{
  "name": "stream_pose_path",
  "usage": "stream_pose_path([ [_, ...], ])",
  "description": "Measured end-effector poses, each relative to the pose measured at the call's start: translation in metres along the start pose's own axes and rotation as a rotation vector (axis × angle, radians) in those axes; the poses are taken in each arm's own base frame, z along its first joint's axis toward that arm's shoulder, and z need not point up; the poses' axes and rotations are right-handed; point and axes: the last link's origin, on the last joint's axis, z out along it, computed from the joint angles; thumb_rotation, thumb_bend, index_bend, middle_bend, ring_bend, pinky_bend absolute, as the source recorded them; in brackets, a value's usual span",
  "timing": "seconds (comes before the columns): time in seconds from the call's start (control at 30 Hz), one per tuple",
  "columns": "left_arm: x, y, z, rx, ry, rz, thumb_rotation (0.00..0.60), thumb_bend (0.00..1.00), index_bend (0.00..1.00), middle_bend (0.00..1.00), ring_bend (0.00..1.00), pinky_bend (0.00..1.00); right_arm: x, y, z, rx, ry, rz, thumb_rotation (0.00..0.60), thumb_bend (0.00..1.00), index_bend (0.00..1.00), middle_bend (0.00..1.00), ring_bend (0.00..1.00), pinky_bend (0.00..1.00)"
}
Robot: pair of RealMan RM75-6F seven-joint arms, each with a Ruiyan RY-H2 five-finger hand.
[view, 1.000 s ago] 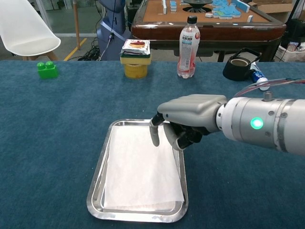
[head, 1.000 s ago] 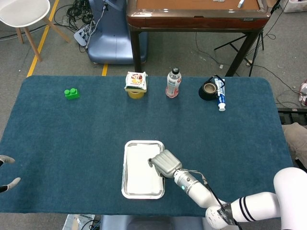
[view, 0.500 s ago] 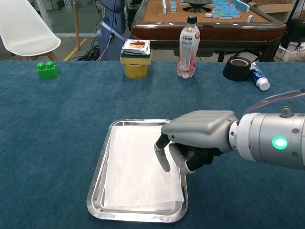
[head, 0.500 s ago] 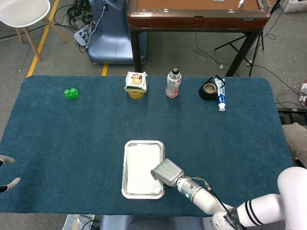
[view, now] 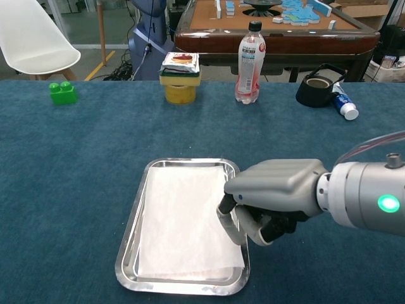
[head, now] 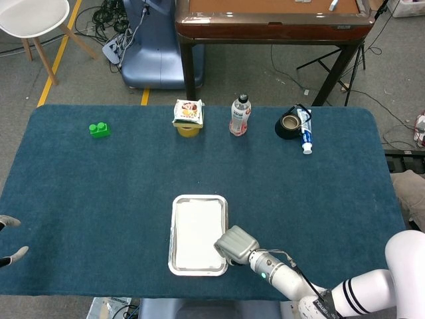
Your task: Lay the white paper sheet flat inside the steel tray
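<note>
The steel tray point(head: 173, 234) point(view: 128, 239) sits near the table's front edge, a little left of centre. The white paper sheet point(head: 196, 229) point(view: 182, 221) lies flat inside it and covers most of its floor. My right hand point(head: 234, 245) point(view: 275, 196) hovers at the tray's right rim, near the front corner. Its fingers are curled downward and hold nothing, and one fingertip reaches down to the paper's right edge. Of my left hand point(head: 8, 222), only fingertips show at the far left table edge, spread apart and empty.
Along the back of the blue table stand a green block point(head: 99, 129), a yellow cup topped with a snack packet point(head: 188, 117), a drink bottle point(head: 240, 115), a black tape roll point(head: 287, 125) and a toothpaste tube point(head: 304, 133). The table's front edge runs just below the tray.
My right hand has slid from the tray's upper middle toward its front right corner, drawing off the paper to the rim. The paper lies flat. The left hand has not moved.
</note>
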Motion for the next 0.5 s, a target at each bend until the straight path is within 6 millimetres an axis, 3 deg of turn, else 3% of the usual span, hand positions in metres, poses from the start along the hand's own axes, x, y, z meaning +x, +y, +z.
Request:
stream_pose_path([
  [0.5,0.0002,-0.0003,0.0000,0.001,0.000,0.000,0.600,0.01,0.43,0.38,0.32,0.47,-0.0077,-0.0039,0.0040,0.004,-0.038,-0.017,0.600,1.00,0.52,1.00,1.00,1.00],
])
